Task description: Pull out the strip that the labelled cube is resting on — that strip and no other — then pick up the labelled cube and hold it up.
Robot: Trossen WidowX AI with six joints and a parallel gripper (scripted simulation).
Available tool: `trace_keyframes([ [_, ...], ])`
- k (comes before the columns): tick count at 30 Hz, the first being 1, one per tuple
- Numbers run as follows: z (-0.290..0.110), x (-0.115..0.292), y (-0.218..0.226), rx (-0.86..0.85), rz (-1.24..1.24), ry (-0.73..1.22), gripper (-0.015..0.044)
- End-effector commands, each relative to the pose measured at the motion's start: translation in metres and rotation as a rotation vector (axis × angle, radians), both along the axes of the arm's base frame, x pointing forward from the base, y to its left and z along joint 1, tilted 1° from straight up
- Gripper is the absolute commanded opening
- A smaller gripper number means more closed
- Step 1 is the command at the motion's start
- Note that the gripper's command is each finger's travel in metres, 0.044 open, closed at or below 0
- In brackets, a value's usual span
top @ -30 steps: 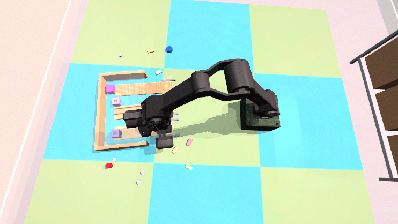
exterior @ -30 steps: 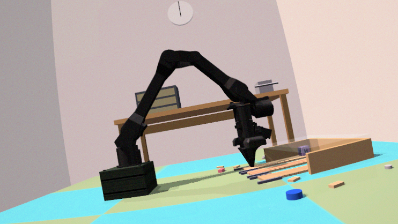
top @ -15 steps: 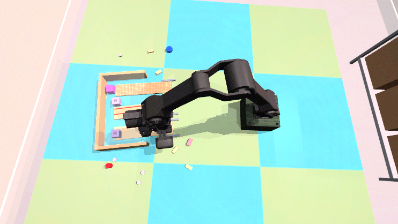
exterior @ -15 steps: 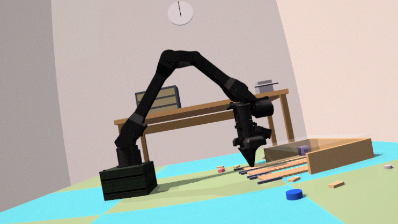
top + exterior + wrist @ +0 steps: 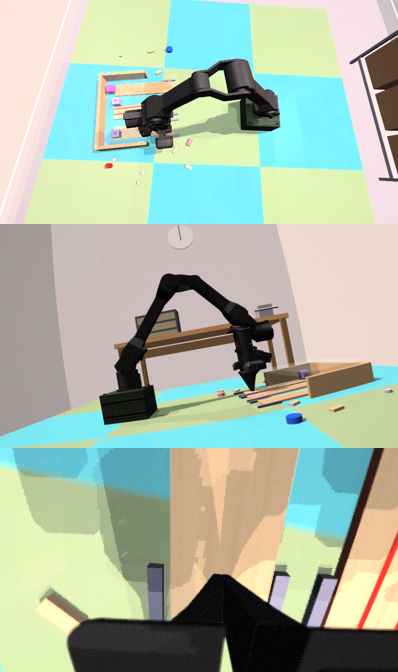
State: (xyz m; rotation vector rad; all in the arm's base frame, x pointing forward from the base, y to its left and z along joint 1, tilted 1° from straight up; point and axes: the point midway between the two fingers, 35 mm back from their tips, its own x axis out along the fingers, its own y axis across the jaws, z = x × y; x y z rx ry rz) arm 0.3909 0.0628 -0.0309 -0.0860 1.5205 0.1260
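Note:
A lilac cube with the letter H (image 5: 116,133) sits on the plain wooden strip (image 5: 127,134) (image 5: 190,523), at its far end. A paler cube with H (image 5: 116,102) stands near the far end of the red-striped strip (image 5: 118,111) (image 5: 365,573); whether it touches that strip I cannot tell. A magenta cube (image 5: 110,89) without a visible letter is at the end of the woven-patterned strip (image 5: 143,88). A lettered cube (image 5: 303,374) shows in the exterior view. My gripper (image 5: 251,390) (image 5: 219,581) points down, shut and empty, its tips over the plain strip's near part.
A wooden wall (image 5: 100,117) (image 5: 341,381) encloses the cubes on three sides, with a transparent cover above. Short grey rails (image 5: 168,80) (image 5: 156,593) flank the strips' near ends. A blue disc (image 5: 169,49) (image 5: 294,418), a red disc (image 5: 109,165) and small blocks lie outside.

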Motion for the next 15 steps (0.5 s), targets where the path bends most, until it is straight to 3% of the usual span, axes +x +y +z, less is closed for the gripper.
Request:
trace_keyframes([
  [1,-0.005,0.0,0.0,-0.003,-0.002,0.003,0.0],
  [15,-0.006,-0.014,-0.002,-0.003,-0.002,0.004,0.0],
])
